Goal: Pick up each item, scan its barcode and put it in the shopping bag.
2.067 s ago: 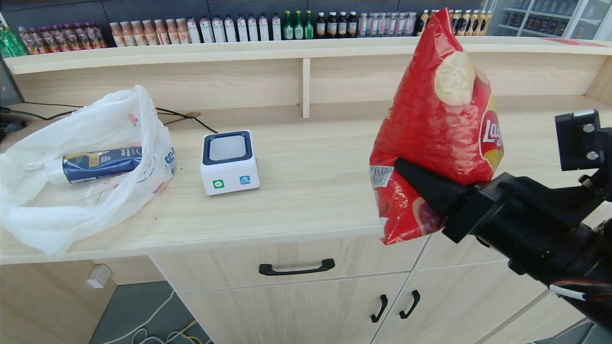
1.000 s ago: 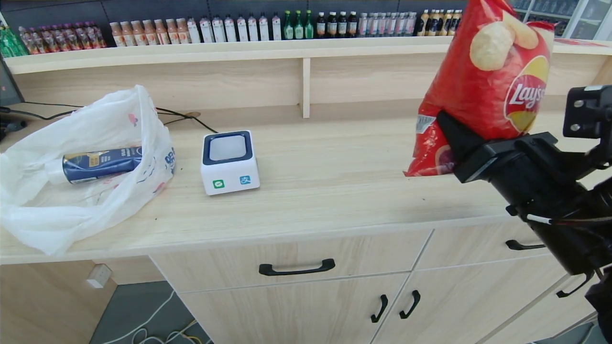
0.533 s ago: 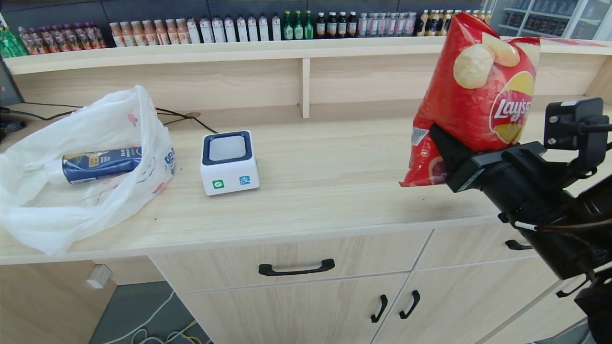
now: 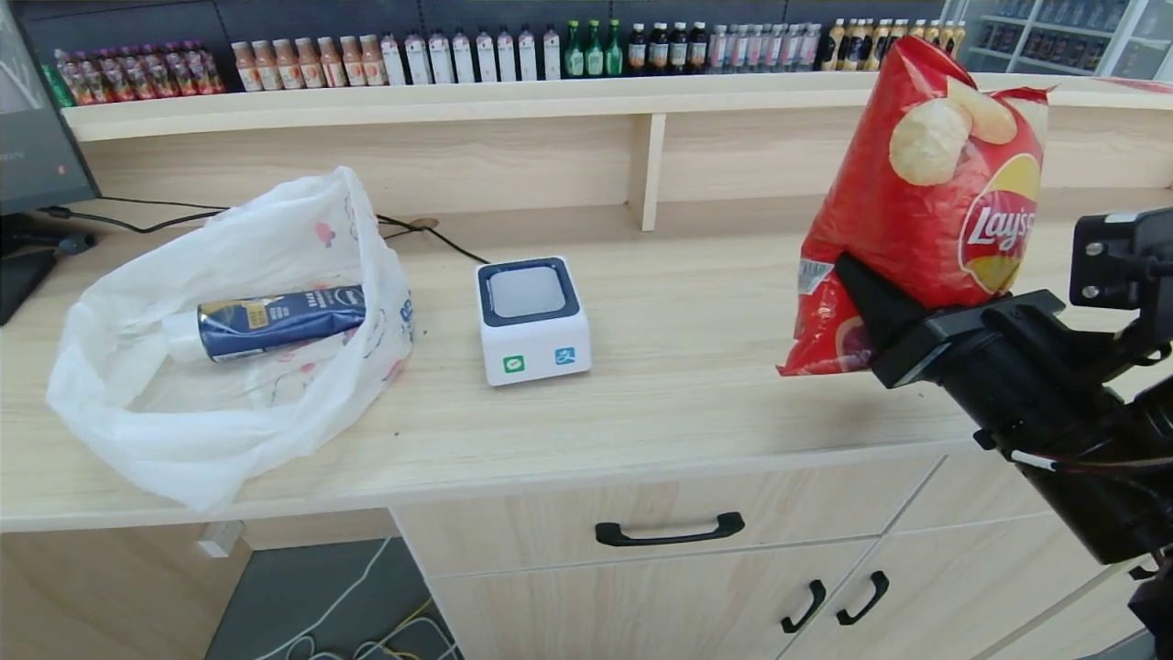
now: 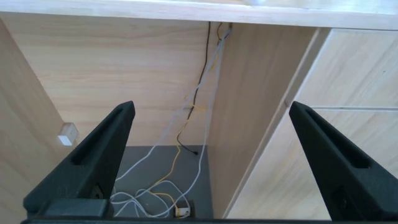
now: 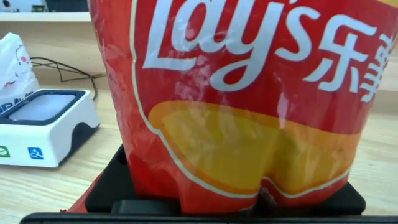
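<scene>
My right gripper (image 4: 903,307) is shut on a red chip bag (image 4: 926,197), held upright above the right part of the wooden counter (image 4: 696,385). Up close, the chip bag (image 6: 242,106) bulges between the gripper's black jaws. A white barcode scanner (image 4: 532,314) with a dark-rimmed window sits mid-counter, and the scanner (image 6: 43,127) also shows beyond the bag in the right wrist view. The white shopping bag (image 4: 229,339) lies open on the left with a blue tube (image 4: 275,323) inside. My left gripper (image 5: 211,155) is open, low beside the cabinet, facing cables on the floor.
A raised shelf (image 4: 513,96) with a row of bottles runs along the back. A monitor (image 4: 37,137) stands at the far left, and a black cable (image 4: 431,234) leads to the scanner. Drawers and doors with black handles (image 4: 669,532) sit below the counter's front edge.
The right gripper carried the chip bag rightward, then eased it slightly back left. The head camera has shifted, so bag and scanner appear further right.
</scene>
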{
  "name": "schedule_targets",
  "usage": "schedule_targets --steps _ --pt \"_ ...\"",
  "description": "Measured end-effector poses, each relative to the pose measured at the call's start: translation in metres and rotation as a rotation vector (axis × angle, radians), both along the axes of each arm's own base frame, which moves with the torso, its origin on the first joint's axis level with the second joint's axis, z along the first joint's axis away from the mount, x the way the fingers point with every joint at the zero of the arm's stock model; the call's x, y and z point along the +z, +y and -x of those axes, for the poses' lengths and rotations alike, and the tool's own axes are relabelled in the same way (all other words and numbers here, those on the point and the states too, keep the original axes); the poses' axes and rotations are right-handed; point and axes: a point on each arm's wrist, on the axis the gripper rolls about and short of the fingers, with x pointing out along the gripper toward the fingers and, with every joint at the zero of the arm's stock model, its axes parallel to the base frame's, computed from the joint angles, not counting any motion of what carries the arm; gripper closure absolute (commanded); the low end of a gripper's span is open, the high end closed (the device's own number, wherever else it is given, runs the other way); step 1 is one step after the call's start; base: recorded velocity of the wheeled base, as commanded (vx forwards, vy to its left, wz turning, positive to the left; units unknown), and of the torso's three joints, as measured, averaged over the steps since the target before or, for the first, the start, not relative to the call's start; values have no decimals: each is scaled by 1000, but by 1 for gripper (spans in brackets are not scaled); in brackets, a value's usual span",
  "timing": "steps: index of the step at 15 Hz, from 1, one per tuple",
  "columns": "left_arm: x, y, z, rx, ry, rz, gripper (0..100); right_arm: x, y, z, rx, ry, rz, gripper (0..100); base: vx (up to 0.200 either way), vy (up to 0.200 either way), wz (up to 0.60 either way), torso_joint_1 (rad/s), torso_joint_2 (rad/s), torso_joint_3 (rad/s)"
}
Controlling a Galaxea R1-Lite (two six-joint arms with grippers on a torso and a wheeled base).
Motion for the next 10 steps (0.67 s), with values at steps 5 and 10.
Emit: schedule_targets --steps 5,10 --pt "0 0 0 1 0 0 0 3 0 1 4 -12 -11 100 0 200 0 4 3 2" --pt "0 0 0 0 0 -1 0 3 0 3 9 -11 -11 100 0 160 0 3 2 2"
